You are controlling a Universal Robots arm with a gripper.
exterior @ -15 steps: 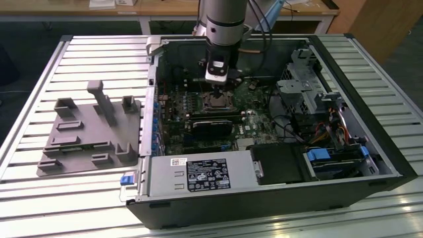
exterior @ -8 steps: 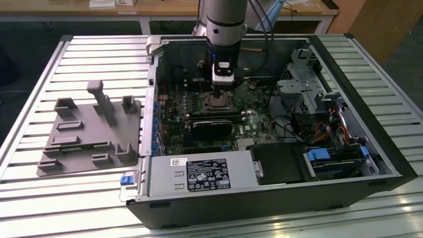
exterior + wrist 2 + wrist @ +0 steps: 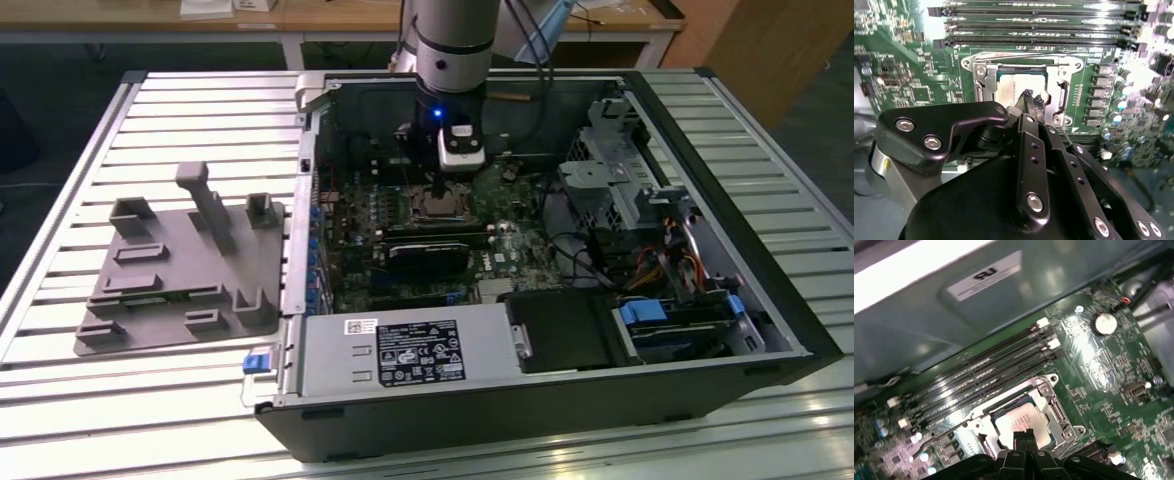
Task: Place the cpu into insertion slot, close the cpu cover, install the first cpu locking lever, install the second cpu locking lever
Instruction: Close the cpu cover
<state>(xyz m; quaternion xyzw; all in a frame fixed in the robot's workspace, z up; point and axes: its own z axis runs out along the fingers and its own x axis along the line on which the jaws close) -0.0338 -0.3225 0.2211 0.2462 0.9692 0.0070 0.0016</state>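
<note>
The cpu (image 3: 1019, 419) lies flat, face up, framed by the cpu cover (image 3: 1053, 402); the arm (image 3: 449, 40) stands vertical, gripper (image 3: 1032, 98) fingertips pressed together over the chip

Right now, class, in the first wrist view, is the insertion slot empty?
No: the cpu lies in the insertion slot, its pale metal face showing close to the gripper.
</note>
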